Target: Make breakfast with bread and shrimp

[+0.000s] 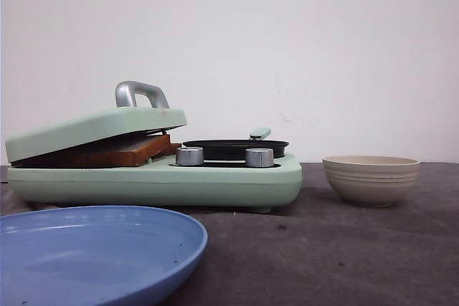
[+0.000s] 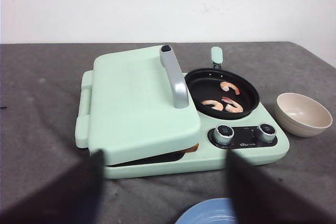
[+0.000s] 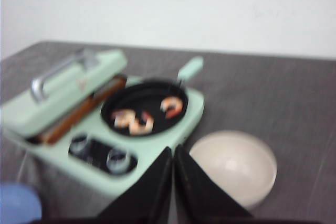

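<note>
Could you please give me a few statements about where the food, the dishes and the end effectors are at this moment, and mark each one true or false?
1. The shrimp lie in the black pan. True.
2. The bread sits on the blue plate. False: it is under the lowered lid of the green breakfast maker; the plate holds no food.
3. The beige bowl holds shrimp. False: it is empty.
4. The right end effector is shut and holds nothing. True.
5. The left end effector grips the lid handle. False: it is open, clear of the handle.
</note>
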Motion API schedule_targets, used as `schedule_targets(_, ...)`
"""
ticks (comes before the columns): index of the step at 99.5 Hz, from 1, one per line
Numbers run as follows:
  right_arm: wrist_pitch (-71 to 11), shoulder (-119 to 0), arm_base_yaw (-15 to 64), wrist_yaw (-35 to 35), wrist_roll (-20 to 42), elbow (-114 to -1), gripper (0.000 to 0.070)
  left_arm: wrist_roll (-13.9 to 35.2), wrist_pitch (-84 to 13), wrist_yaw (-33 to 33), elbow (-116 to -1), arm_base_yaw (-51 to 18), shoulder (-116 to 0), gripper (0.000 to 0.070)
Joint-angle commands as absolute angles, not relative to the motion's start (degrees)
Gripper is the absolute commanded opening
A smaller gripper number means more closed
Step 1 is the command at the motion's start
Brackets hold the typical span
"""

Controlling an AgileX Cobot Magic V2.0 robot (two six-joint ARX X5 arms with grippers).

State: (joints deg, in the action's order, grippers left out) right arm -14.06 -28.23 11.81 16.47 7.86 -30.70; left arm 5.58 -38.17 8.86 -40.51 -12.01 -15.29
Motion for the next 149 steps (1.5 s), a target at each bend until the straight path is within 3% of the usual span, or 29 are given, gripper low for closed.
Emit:
schedule_targets(1,-13.3,-23.5,12.3,16.5,10.5,-26.3,0.0,6.4,-37.6,8.8,-41.0,-12.1,-15.3,0.0006)
schedule_targets(22,-15.0,-8.8,12.3,16.5,17.6,-15.9,0.0,7.1,-35.0,10.1,-38.2,-12.1,-14.6,0.001)
schedule_targets(43,-21.5,-1.6,12.3,16.5,16.9,-13.4,0.0,12.1,-27.2,11.4,-30.1,-12.1,-9.8,0.001)
schedule_targets(63,-21.9,-0.2,12.3,16.4,16.0,-13.4,0.0,14.0,-28.4,9.7,-25.5,-12.1,-4.6,0.001)
schedule_targets(79,-21.0,-0.2,12.3,10.5,17.7,-13.4,0.0,16.7,-27.5,6.2,-24.3,-12.1,-0.2,0.0011)
schedule_targets(89,-20.9,-0.2,12.3,9.5,17.8,-13.4,0.0,21.0,-27.4,3.1,-24.8,-12.0,-0.4,0.0012)
schedule_targets(99,-20.6,-0.2,12.3,9.4,17.5,-13.5,0.0,30.0,-27.4,4.1,-24.8,-12.0,-0.2,0.0013)
schedule_targets(149,-18.9,-0.2,12.3,9.4,17.6,-13.5,0.0,30.3,-27.4,4.3,-24.8,-12.0,-0.3,0.0013)
